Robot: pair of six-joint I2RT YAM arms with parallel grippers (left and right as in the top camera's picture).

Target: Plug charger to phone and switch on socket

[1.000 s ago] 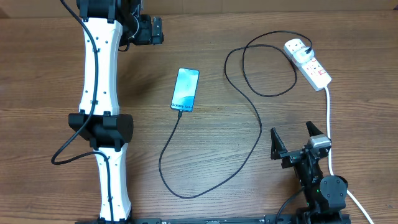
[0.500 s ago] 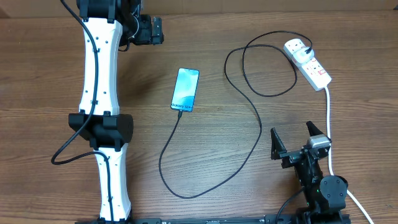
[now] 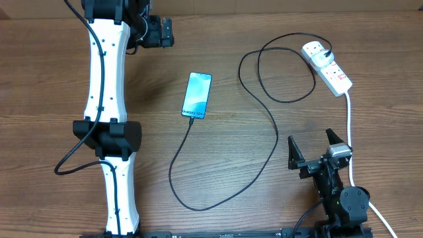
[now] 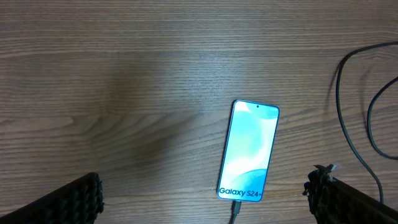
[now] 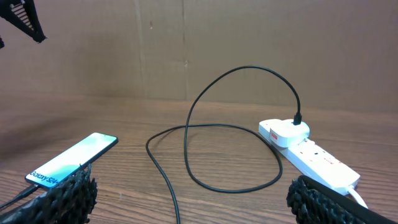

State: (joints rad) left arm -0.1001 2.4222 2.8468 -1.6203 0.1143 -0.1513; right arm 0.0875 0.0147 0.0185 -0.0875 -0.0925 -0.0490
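Observation:
The phone point(image 3: 197, 95) lies face up mid-table, its blue-teal screen lit; it also shows in the left wrist view point(image 4: 249, 150) and the right wrist view point(image 5: 71, 159). The charger's black cable point(image 3: 274, 132) runs from a small plug seated at the phone's bottom edge point(image 4: 235, 209), loops across the table and ends at a white plug block on the socket point(image 3: 328, 68), a white power strip at the far right point(image 5: 314, 155). My left gripper point(image 4: 205, 190) is open and empty, hovering above bare table, behind and to the left of the phone. My right gripper point(image 3: 310, 147) is open and empty, near the front right, apart from everything.
The socket's white cord point(image 3: 349, 125) runs down the right side past my right arm. My left arm's white links point(image 3: 106, 86) stretch along the table's left side. A cardboard wall point(image 5: 186, 43) stands behind the table.

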